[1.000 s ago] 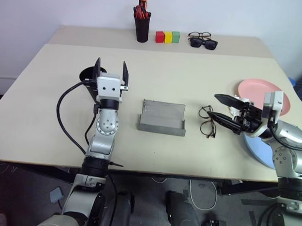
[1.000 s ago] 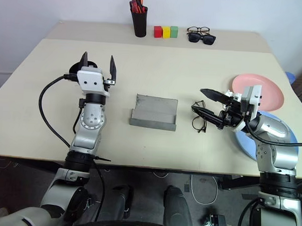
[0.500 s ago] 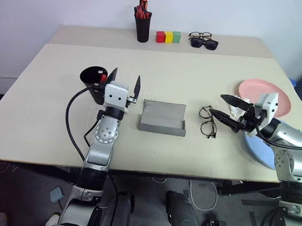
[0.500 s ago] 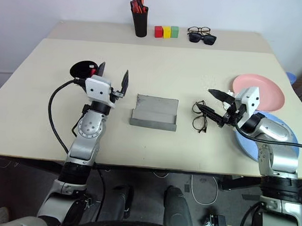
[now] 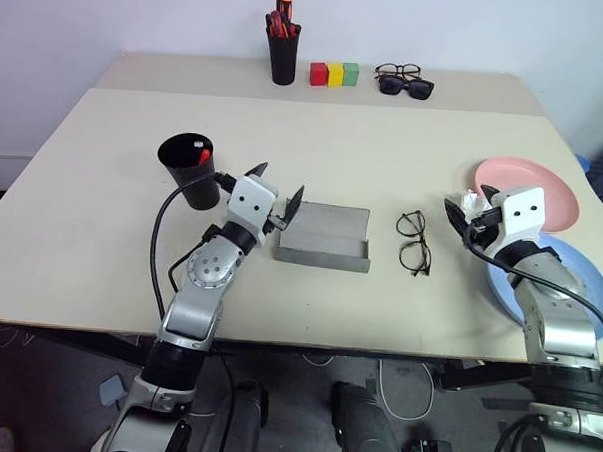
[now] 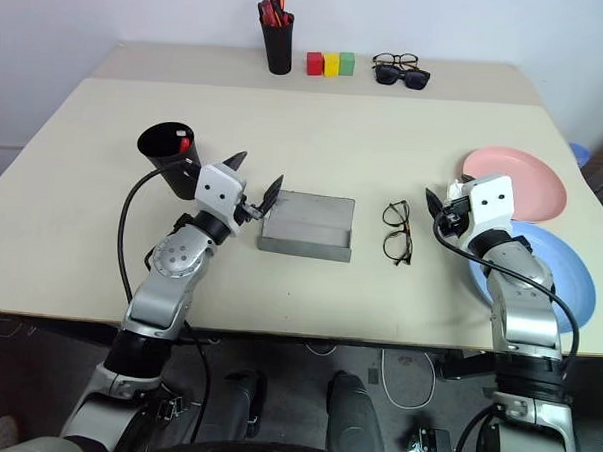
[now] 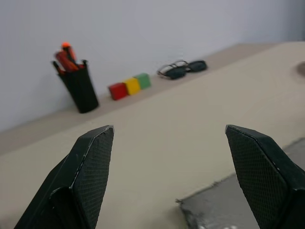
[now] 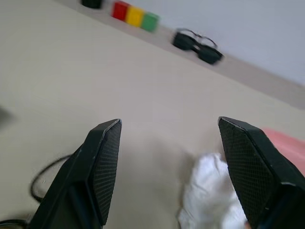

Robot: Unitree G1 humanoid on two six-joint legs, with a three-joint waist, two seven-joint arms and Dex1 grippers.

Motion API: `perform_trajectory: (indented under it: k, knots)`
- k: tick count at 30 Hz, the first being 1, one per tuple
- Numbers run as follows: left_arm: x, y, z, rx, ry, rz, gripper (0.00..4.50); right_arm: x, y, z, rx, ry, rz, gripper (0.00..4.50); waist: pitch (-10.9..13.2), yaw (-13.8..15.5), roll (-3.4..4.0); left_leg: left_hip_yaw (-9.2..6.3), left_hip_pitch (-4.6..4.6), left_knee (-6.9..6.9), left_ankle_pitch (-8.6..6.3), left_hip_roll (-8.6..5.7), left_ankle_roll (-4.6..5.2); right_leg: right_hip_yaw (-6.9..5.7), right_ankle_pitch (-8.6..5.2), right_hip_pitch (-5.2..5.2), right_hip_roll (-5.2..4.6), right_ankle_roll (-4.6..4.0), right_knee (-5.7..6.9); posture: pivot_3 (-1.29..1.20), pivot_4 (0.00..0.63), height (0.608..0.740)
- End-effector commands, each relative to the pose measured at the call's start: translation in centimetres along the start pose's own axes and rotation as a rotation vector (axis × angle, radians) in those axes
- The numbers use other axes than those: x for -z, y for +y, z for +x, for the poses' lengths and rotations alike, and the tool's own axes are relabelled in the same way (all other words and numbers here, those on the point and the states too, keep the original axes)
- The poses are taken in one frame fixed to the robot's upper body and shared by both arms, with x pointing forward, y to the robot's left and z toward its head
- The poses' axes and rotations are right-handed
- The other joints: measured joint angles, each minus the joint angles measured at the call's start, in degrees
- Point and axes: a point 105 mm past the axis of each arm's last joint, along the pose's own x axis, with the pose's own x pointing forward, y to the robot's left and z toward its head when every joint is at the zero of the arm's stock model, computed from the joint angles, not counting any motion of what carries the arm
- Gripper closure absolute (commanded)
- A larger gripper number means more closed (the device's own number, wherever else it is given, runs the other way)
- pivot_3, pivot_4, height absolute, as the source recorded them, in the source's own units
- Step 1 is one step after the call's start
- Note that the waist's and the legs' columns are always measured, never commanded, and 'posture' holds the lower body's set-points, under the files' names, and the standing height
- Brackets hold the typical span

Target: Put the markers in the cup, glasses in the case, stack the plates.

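Beige worktop (image 5: pixel 315 147) carrying all items. Light blue plate (image 5: pixel 569 283) lies flat under and just right of the right gripper (image 5: pixel 466 206), partly covered by that arm; pink plate (image 5: pixel 539 181) lies beside it, just beyond the same gripper, the two plates unstacked. Grey case (image 5: pixel 323 235) lies open and empty immediately right of the left gripper (image 5: pixel 274 185), whose right fingertip reaches its far-left corner; whether they touch cannot be told. Black cup (image 5: pixel 191 167) stands upright just left of and behind the left gripper, with a red marker (image 5: pixel 203 157) visible inside. Wire-framed glasses (image 5: pixel 414 242) lie folded on the worktop between the case and the right gripper, left of that gripper and apart from it. Crumpled white tissue (image 8: pixel 209 191) lies directly ahead of the right gripper, by the pink plate. Far ahead of both grippers: black pen holder (image 5: pixel 283 47), three coloured blocks (image 5: pixel 334 74), and two further pairs of spectacles (image 5: pixel 405 80). Both grippers have their fingers spread wide and hold nothing.
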Motion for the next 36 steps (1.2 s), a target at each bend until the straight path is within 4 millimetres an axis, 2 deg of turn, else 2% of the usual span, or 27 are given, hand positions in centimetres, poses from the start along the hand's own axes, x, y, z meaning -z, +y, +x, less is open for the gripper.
perform_trajectory:
  k: [1, 7, 13, 19, 36]
  knots:
    - [-1.0, 0.0, -0.1, -0.004, -0.032, -0.016, 0.68, -1.4, -0.6, 0.3, 0.076, -0.044, -0.022, 1.2, 0.0, 0.0, 0.01, 0.0, 0.0, 0.0, 0.0, 0.0, 0.0, 0.0, 0.0, 0.0, 0.0, 0.0, 0.01, 0.0, 0.15, 0.74]
    - [-0.2, 0.6, 0.0, -0.063, 0.011, -0.028, 0.68, -1.0, -0.9, 0.8, 0.149, -0.035, 0.013, 1.2, 0.0, -0.1, 0.01, 0.0, 0.0, 0.0, 0.0, 0.0, 0.0, 0.0, 0.0, 0.0, 0.0, 0.0, 0.0, 0.0, 0.15, 0.74]
    - [0.6, 0.6, 0.2, -0.117, 0.048, -0.022, 0.68, -0.5, 0.2, 1.2, 0.133, -0.029, 0.034, 1.2, 0.0, -0.1, 0.01, 0.0, 0.0, -0.02, 0.0, 0.0, 0.0, 0.0, 0.0, 0.0, 0.0, 0.0, 0.0, 0.0, 0.15, 0.74]
    - [0.6, 0.2, 0.7, -0.127, 0.053, -0.024, 0.68, -0.4, 1.1, 1.4, 0.112, -0.034, 0.037, 1.2, 0.0, -0.1, 0.01, -0.01, 0.0, -0.02, 0.0, 0.0, 0.0, 0.0, 0.0, 0.0, 0.0, 0.0, 0.0, 0.0, 0.15, 0.74]
    - [0.8, 0.1, 1.1, -0.123, 0.052, -0.003, 0.68, 0.0, 1.0, 1.3, 0.115, -0.037, 0.03, 1.2, 0.0, -0.1, 0.01, 0.0, 0.01, -0.03, 0.0, 0.0, 0.0, 0.0, 0.0, 0.0, 0.0, 0.0, -0.01, 0.0, 0.15, 0.74]
